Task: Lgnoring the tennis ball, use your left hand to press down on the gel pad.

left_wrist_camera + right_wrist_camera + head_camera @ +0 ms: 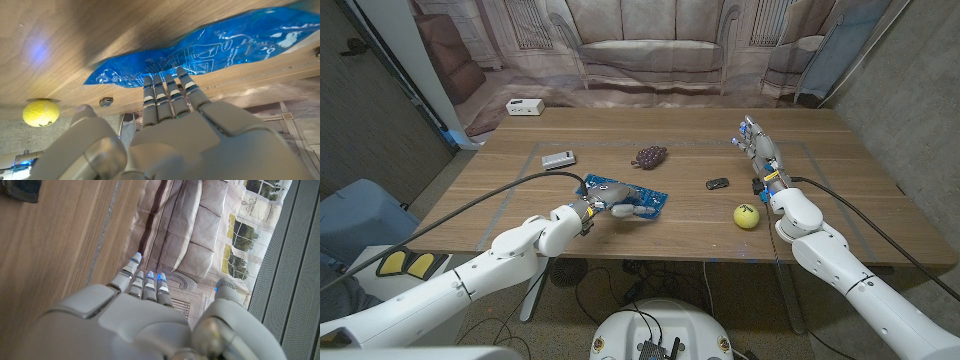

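A blue gel pad (pixel 638 199) lies on the wooden table (pixel 520 215) near its front middle. My left hand (pixel 605 205) reaches over the pad's near left part, fingers stretched out and holding nothing. In the left wrist view the straight fingers (pixel 167 92) meet the gel pad (pixel 215 47) with their tips at its edge. A yellow tennis ball (pixel 747 216) sits to the right of the pad, apart from it, and is the tennis ball (pixel 41 112) in the left wrist view. My right hand (pixel 761 158) stands at the right with fingers extended and empty.
A small black object (pixel 717 184) lies between the pad and my right hand. A purple bunch of grapes (pixel 651 155) sits behind the pad and a grey remote (pixel 559 159) at the back left. A white box (pixel 524 106) lies on the table's back left corner.
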Robot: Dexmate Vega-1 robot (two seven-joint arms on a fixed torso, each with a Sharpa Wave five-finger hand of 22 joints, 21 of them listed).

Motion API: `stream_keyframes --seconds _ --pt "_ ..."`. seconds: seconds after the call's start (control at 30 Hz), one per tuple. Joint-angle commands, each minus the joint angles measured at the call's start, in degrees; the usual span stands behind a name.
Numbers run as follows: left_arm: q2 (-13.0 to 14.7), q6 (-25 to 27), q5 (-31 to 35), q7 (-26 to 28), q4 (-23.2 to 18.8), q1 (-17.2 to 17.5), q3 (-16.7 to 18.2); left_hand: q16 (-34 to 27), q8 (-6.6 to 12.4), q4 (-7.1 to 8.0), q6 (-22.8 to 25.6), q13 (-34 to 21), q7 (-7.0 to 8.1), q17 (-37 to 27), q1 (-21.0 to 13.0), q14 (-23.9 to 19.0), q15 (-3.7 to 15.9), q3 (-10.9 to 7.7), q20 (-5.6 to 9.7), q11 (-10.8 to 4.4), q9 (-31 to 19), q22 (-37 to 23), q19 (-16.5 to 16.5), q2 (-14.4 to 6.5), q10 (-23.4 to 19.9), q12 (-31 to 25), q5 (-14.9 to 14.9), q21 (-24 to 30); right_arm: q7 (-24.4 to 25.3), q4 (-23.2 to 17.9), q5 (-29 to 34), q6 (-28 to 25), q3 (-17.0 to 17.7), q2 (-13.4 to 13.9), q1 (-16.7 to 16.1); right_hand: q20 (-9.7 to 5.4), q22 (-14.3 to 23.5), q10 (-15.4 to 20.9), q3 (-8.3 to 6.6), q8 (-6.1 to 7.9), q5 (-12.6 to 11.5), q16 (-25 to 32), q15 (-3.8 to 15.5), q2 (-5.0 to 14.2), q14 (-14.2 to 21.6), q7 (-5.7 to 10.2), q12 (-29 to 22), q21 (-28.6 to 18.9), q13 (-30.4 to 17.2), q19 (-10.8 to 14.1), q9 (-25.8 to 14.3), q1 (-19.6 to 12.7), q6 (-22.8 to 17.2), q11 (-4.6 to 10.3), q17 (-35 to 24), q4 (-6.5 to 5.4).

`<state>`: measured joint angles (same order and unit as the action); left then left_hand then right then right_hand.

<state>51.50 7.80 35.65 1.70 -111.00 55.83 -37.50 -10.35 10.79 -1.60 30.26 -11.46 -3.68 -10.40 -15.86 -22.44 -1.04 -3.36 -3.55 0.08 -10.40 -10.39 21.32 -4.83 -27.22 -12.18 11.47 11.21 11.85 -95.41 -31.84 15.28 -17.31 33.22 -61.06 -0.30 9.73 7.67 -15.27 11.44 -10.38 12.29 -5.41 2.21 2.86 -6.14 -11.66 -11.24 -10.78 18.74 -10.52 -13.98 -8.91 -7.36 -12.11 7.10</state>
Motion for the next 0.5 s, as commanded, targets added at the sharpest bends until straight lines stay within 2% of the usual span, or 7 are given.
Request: stream_keyframes --seconds 0.03,0.13,0.5 --pt "0.4 0.0 0.7 2.0 -0.8 0.9 0.9 0.0 -0.02 -0.24 -0.2 -0.2 -0.05 0.0 -0.4 0.4 -0.08 -0.36 0.08 0.18 -0.2 -0.1 -0.4 -0.1 0.1 0.0 -0.1 -0.1 -0.1 0.4 0.0 0.2 -0.2 -0.3 0.3 0.40 0.1 0.5 0.13 -0.18 0.1 -0.1 0.00 0.41 0.4 -0.22 0.2 0.1 -0.3 0.2 -0.2 -0.2 -0.5 -0.22 -0.2 0.33" --pt "0.8 0.1 0.6 2.4 -1.3 1.3 1.5 0.0 0.01 -0.29 -0.2 -0.2 0.02 0.0 -0.5 0.5 -0.02 -0.42 0.14 -0.28 -0.2 -0.1 -0.5 -0.2 0.2 0.1 -0.1 -0.1 -0.2 0.9 0.4 0.8 -0.4 -0.5 0.5 0.41 0.1 0.5 0.15 -0.19 0.1 -0.1 0.00 0.42 0.4 -0.21 0.2 0.1 -0.3 0.1 -0.2 -0.1 -0.5 -0.22 -0.2 0.33" --pt "1.0 0.2 0.6 4.7 -1.9 2.7 2.7 -0.1 -0.07 -0.42 -0.6 -0.2 0.31 0.0 -0.7 0.6 0.05 -0.57 0.21 -0.14 -0.2 -0.1 -0.5 -0.4 0.5 0.2 -0.1 0.0 -0.2 1.0 0.4 1.0 -0.6 -0.9 0.8 0.34 0.1 0.6 0.17 -0.19 0.1 -0.1 0.00 0.45 0.5 -0.14 0.2 0.1 -0.3 0.2 -0.2 -0.2 -0.5 -0.23 -0.2 0.36"
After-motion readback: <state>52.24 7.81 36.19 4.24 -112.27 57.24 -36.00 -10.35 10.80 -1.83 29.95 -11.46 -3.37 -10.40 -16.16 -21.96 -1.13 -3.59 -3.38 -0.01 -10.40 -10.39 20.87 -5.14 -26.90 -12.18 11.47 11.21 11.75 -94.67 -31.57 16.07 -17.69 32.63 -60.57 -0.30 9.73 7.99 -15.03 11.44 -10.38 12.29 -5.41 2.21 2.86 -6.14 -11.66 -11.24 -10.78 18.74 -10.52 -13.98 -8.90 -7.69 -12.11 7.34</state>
